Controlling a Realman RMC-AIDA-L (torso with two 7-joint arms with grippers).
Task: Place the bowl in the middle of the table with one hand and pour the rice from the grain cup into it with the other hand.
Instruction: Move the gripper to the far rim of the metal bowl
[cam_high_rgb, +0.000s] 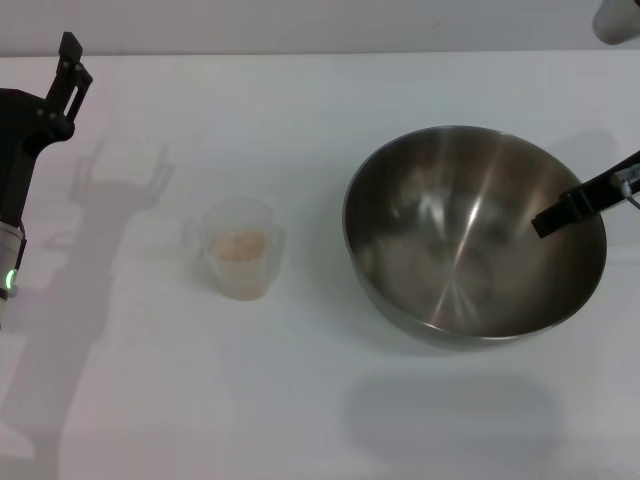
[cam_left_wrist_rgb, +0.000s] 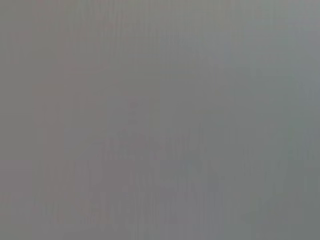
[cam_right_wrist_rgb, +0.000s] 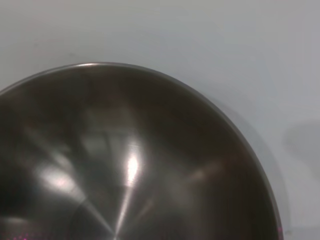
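Note:
The steel bowl (cam_high_rgb: 450, 230) is at the right of centre on the white table (cam_high_rgb: 300, 400), with a separate shadow in front of it. My right gripper (cam_high_rgb: 545, 222) reaches in from the right; one black finger lies inside the bowl's right rim. The right wrist view shows the bowl's shiny inside (cam_right_wrist_rgb: 125, 165) close up, empty. The grain cup (cam_high_rgb: 240, 282) stands upright left of the bowl, apart from it, with rice (cam_high_rgb: 240, 245) inside. My left gripper (cam_high_rgb: 68, 75) is raised at the far left edge, well away from the cup. The left wrist view shows only flat grey.
A white part of my right arm shows at the far right corner. Bare tabletop lies between the cup and the bowl and along the front.

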